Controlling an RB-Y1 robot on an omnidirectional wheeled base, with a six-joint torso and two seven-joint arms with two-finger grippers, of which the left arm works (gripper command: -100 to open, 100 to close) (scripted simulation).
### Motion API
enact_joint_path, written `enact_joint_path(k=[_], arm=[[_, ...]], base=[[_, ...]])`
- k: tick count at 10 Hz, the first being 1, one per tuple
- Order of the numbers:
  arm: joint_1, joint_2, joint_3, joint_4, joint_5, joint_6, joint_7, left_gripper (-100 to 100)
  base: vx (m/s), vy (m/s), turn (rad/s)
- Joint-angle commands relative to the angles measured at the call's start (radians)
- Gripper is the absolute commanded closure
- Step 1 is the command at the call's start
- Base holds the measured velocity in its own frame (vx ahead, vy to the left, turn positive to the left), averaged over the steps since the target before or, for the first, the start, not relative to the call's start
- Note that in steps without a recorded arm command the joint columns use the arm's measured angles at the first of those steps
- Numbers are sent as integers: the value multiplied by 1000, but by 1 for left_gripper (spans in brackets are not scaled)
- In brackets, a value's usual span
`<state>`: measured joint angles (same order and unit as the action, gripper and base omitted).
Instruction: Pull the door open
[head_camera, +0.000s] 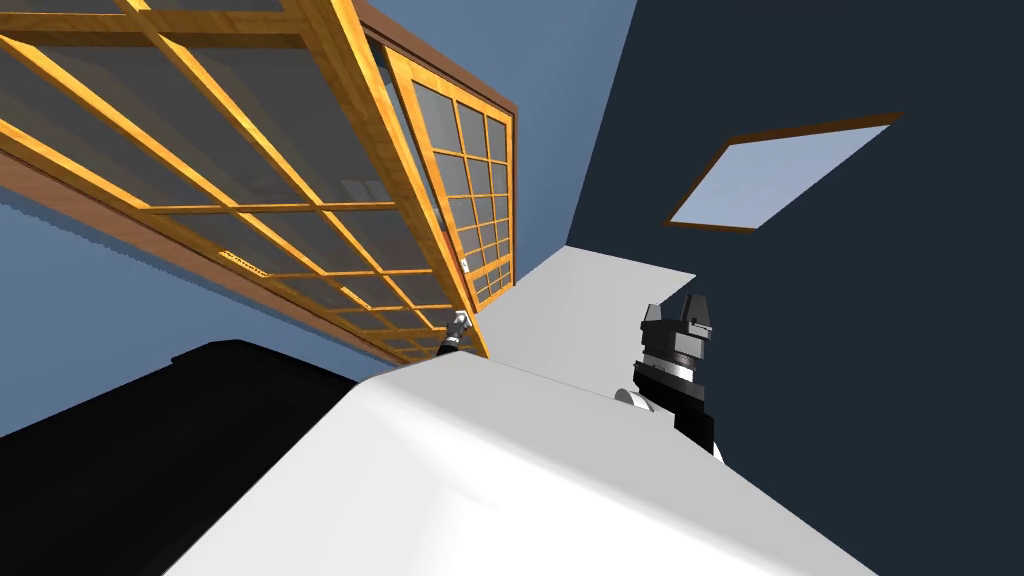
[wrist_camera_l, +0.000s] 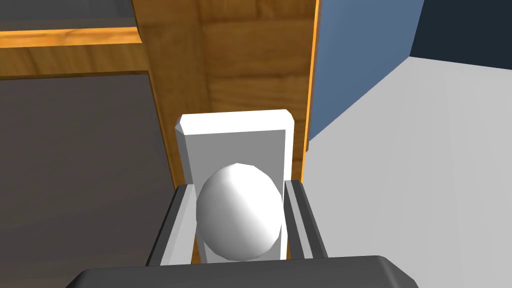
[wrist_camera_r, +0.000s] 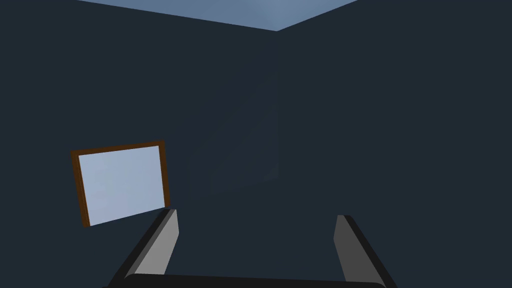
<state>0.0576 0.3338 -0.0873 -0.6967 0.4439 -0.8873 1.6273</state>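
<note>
A wooden door (head_camera: 300, 200) with a grid of grey glass panes stands swung a little out of its frame. Its white round knob (wrist_camera_l: 239, 212) sits on a white plate (wrist_camera_l: 235, 127) fixed to the door's wooden edge stile (wrist_camera_l: 250, 65). My left gripper (wrist_camera_l: 239, 220) is shut on the knob, one finger pressing each side. In the head view that gripper (head_camera: 458, 328) is small, at the door's edge just above my chest. My right gripper (head_camera: 692, 312) is held up off to the right, away from the door, with its fingers (wrist_camera_r: 167, 240) open and nothing between them.
A second paned wooden panel (head_camera: 470, 190) stands past the door's edge. White floor (head_camera: 590, 300) runs between it and a dark navy wall (head_camera: 850, 350). A black area (head_camera: 150, 440) lies low on the left.
</note>
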Motion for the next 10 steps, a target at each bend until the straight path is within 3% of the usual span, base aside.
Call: enact_joint_path(k=[1, 5, 7, 8, 10], arm=[[10, 9, -16, -7, -10, -8, 15, 100], [33, 37, -70, -28, -43, -30, 60, 100], [41, 46, -88, -35, -54, -38, 76, 100], [40, 43, -82, -34, -51, -32, 69, 100], [61, 62, -110, -36, -67, -59, 97, 100]], base=[[-173, 6, -43], [-213, 25, -56], [-203, 11, -31], [-84, 4, -9], [-161, 29, -80]])
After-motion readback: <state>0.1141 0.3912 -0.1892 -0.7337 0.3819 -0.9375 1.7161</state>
